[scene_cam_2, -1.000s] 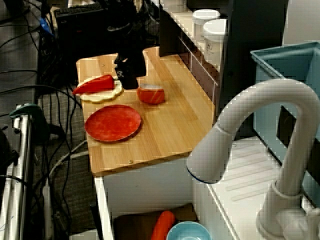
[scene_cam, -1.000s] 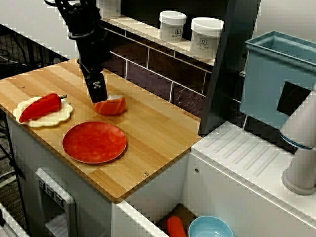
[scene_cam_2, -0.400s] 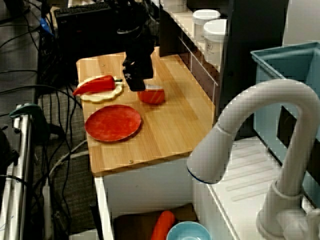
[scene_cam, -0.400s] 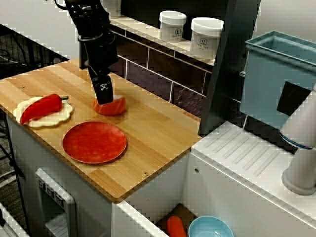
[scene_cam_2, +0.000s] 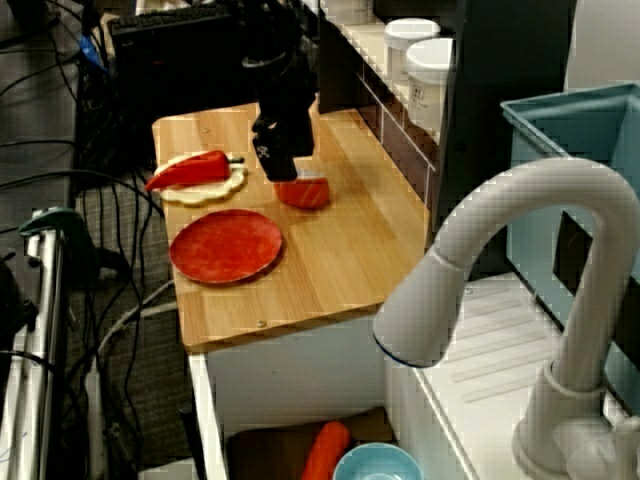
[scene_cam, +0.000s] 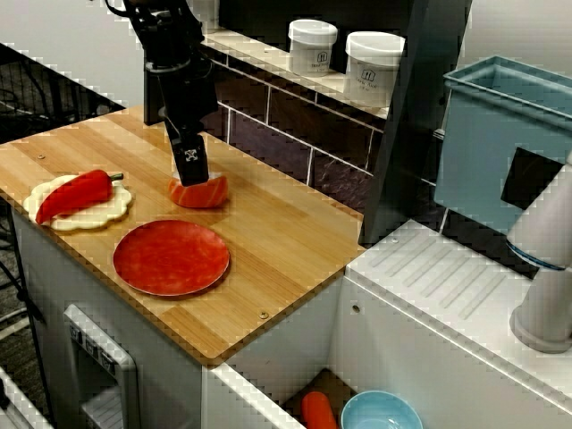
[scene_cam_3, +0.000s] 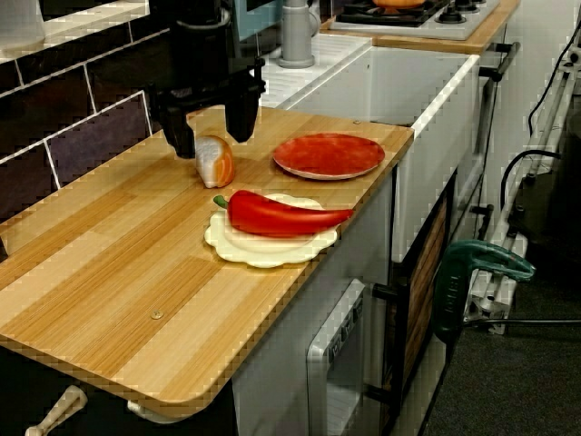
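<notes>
A curved orange-and-white fish piece (scene_cam_3: 216,163) lies on the smooth wooden counter (scene_cam_3: 109,263). The black arm points straight down over it. Its pincer (scene_cam_3: 211,143) is apart, with one finger on each side of the fish piece's top. A round red plate (scene_cam_3: 329,154) and a shiny red pepper (scene_cam_3: 281,214) sit near.

Colours about the salmon piece

A black gripper (scene_cam_3: 210,136) is seen over the salmon piece (scene_cam_3: 216,162), which is coloured orange with pale stripes and a white side. Beside that piece, a plain red plate (scene_cam: 171,257) is shown, and a glossy red pepper (scene_cam: 73,193) is set off against a cream plate (scene_cam: 93,217) with a scalloped edge. The counter (scene_cam: 277,237) is patterned in strips of light wood grain. Behind the piece, dark brown tiles (scene_cam: 268,134) are lined with pale grout.
</notes>
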Robot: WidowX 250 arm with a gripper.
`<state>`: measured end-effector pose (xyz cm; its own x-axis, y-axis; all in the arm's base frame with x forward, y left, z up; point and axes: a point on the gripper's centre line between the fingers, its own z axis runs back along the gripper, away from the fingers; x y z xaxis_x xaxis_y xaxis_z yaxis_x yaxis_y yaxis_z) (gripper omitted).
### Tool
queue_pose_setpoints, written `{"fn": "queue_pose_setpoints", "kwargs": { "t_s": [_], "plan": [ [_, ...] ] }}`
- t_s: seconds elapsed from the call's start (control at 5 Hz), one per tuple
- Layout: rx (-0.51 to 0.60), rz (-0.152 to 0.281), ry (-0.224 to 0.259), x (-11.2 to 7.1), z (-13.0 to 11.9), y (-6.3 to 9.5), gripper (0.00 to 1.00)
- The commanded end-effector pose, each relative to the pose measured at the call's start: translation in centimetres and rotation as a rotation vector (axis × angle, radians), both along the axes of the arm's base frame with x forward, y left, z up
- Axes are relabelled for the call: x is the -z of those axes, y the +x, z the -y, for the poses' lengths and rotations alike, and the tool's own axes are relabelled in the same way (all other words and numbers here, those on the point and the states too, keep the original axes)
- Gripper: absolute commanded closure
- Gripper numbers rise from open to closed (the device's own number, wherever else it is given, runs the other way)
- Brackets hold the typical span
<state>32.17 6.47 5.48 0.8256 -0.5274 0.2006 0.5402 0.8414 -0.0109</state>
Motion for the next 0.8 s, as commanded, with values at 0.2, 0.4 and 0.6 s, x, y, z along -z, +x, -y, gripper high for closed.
{"fn": "queue_pose_setpoints", "kwargs": {
  "t_s": [0.2, 0.4, 0.6],
  "plan": [
    [0.012, 0.034, 0.027, 0.4, 0.0, 1.0, 0.00],
    [0.001, 0.029, 0.035, 0.9, 0.1, 1.0, 0.00],
    [-0.034, 0.037, 0.043, 1.2, -0.1, 1.1, 0.00]
  ]
}}
